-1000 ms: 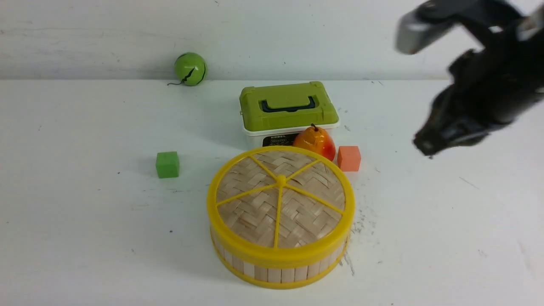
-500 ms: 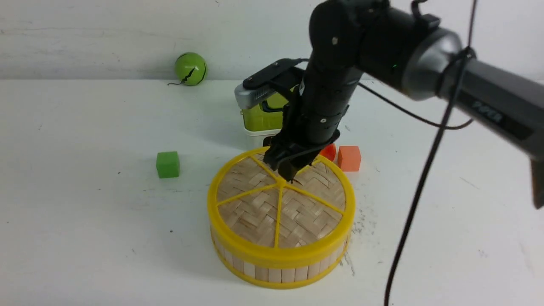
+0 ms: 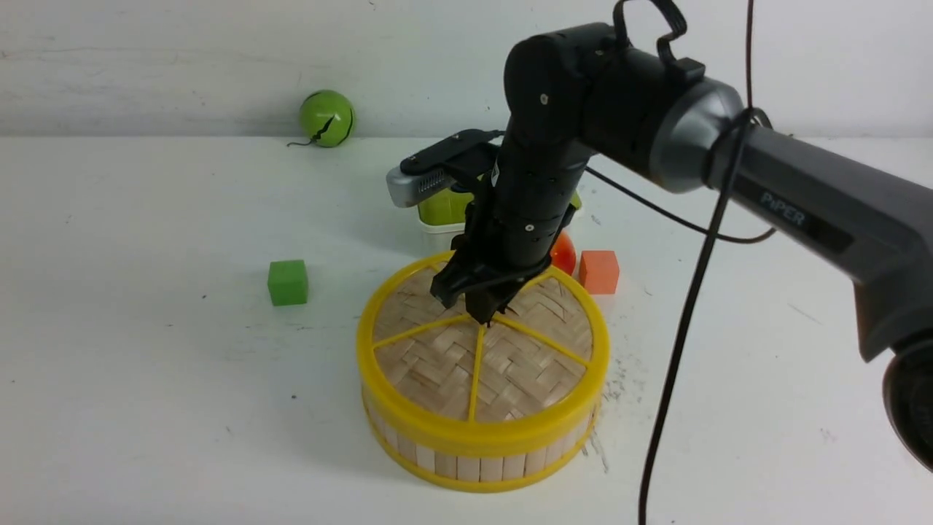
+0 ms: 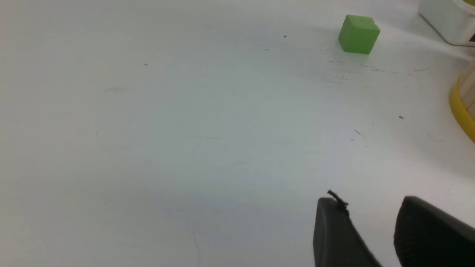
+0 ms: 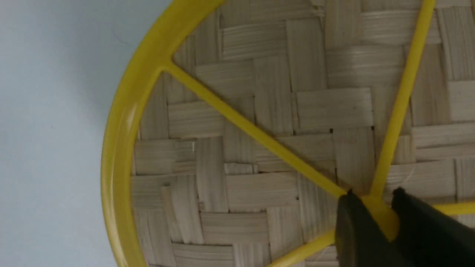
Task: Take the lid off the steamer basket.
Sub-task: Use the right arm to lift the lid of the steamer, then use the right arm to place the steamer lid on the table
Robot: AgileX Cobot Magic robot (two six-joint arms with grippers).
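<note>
The lid (image 3: pixel 437 357), woven bamboo with a yellow rim and spokes, lies flat on the steamer basket (image 3: pixel 474 463) in the middle of the table. My right gripper (image 3: pixel 485 317) points straight down at the lid's centre. In the right wrist view its two black fingers (image 5: pixel 352 222) press against either side of the yellow centre knob (image 5: pixel 382 215), so the right gripper (image 5: pixel 374 198) is shut on it. My left gripper (image 4: pixel 371 204) hovers over bare table to the left of the basket's yellow bottom rim (image 4: pixel 460 111), open and holding nothing.
A green cube (image 3: pixel 287 282) sits left of the basket. Behind the basket stand a green-lidded white box (image 3: pixel 441 208), a red-orange fruit (image 3: pixel 563 255) and an orange cube (image 3: pixel 598 271), partly hidden by the arm. A green ball (image 3: pixel 326 117) lies by the back wall.
The right arm swung in from the upper right, came down over the lid's centre, and its jaws closed in on the knob. Lid and basket have not moved.
</note>
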